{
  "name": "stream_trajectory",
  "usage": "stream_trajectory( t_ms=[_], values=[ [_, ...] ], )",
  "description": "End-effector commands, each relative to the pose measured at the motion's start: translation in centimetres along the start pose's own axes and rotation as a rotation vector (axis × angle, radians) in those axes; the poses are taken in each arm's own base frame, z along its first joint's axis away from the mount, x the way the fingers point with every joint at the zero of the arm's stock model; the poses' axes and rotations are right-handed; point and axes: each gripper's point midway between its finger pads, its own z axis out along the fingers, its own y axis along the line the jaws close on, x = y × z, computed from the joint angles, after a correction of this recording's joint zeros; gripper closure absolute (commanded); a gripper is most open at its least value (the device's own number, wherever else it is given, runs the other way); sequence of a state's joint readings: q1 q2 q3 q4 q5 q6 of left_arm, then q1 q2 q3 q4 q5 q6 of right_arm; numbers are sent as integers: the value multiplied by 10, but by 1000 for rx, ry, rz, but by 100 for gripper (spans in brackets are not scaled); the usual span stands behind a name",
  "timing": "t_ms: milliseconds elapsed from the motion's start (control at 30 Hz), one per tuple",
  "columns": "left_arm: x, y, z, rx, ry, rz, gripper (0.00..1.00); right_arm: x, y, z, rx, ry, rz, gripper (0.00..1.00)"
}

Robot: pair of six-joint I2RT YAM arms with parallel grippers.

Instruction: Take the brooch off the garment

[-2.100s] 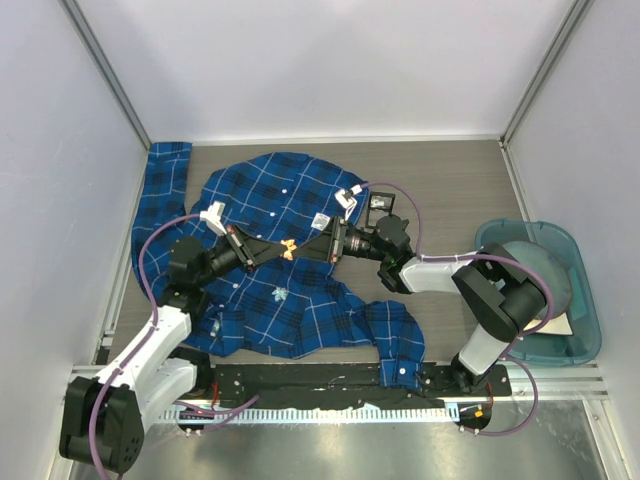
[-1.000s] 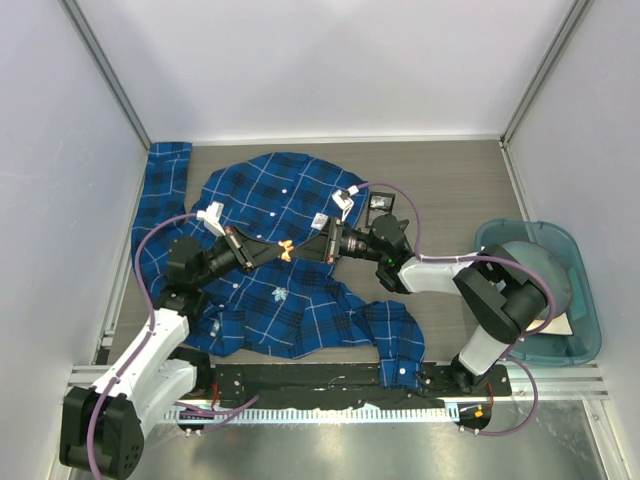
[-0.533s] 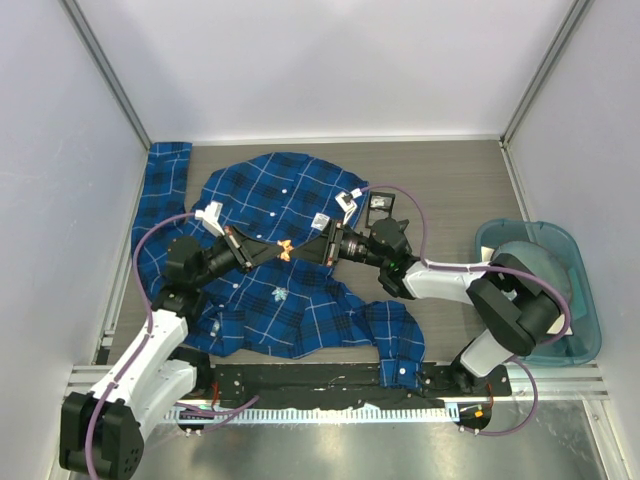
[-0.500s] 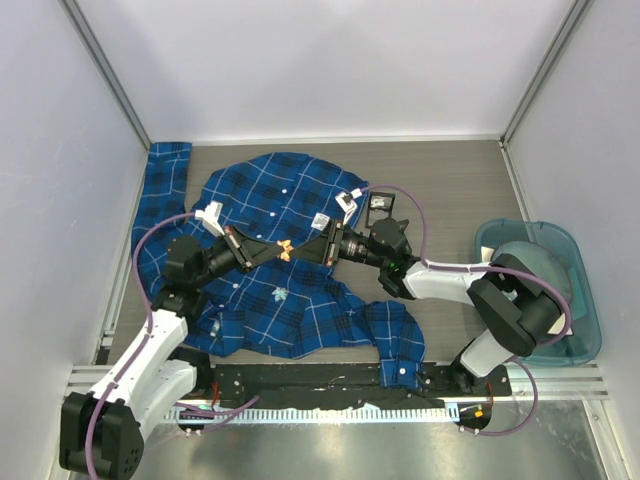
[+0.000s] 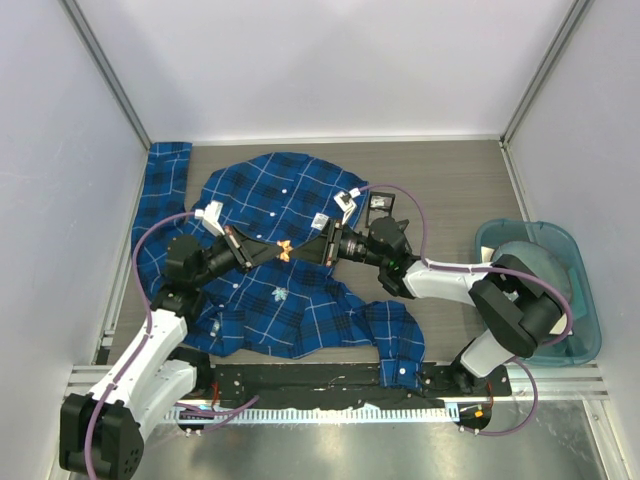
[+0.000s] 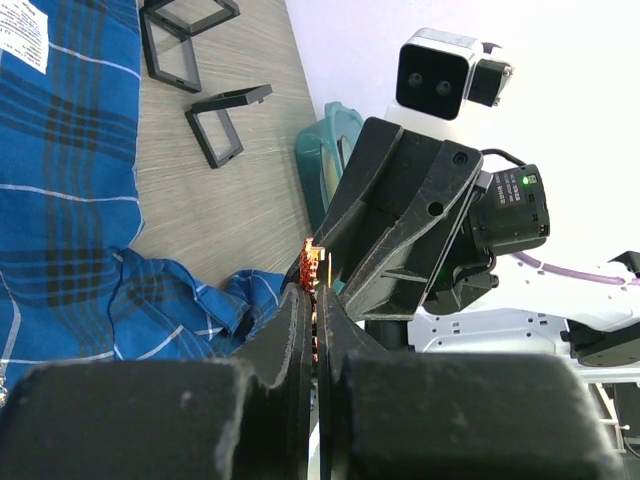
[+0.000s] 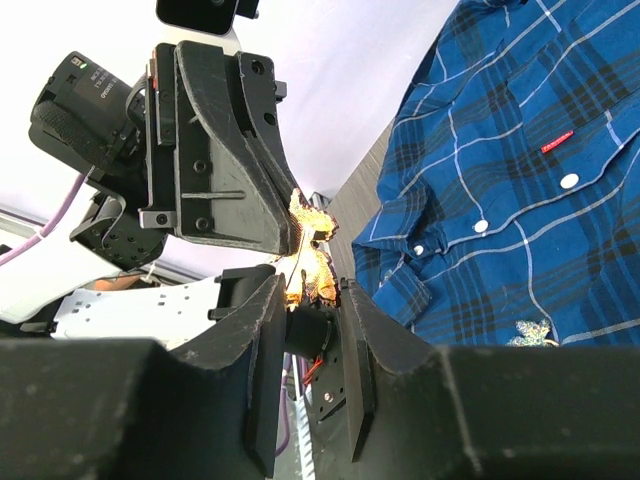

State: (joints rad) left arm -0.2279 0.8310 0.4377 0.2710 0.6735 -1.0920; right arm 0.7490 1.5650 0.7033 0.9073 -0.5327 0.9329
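Pale walls (image 5: 330, 60) enclose a grey wood-grain bench (image 5: 450, 190) on three sides, with metal posts (image 5: 105, 70) at its far corners.

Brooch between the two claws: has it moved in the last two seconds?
Yes, slightly: the brooch slid left, away from the white label on the garment.

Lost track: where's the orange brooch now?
Top view, centre: orange brooch between the meeting tips of left gripper and right gripper, over the plaid shirt.

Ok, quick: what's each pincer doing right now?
Left pincer: closed on the orange brooch, held up off the shirt.
Right pincer: partly open at the same brooch from the opposite side.
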Motion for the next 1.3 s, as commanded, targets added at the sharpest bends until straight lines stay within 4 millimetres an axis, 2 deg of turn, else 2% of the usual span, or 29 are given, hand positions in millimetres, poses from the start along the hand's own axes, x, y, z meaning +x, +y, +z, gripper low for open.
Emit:
stream_trajectory(
  t_ms=[0, 367, 900, 1267],
  values=[
    [-11, -35, -1, 99, -5, 75, 100, -7, 6, 7, -20, -4, -42, 68],
    [-12, -40, -2, 110, -5, 91, 100, -3, -4, 10, 14, 11, -12, 70],
    [-15, -42, -6, 92, -28, 102, 100, -8, -17, 0, 102, -58, 0, 71],
    [-18, -40, -7, 66, -45, 105, 100, -11, -10, -2, 127, -91, -45, 70]
  ],
)
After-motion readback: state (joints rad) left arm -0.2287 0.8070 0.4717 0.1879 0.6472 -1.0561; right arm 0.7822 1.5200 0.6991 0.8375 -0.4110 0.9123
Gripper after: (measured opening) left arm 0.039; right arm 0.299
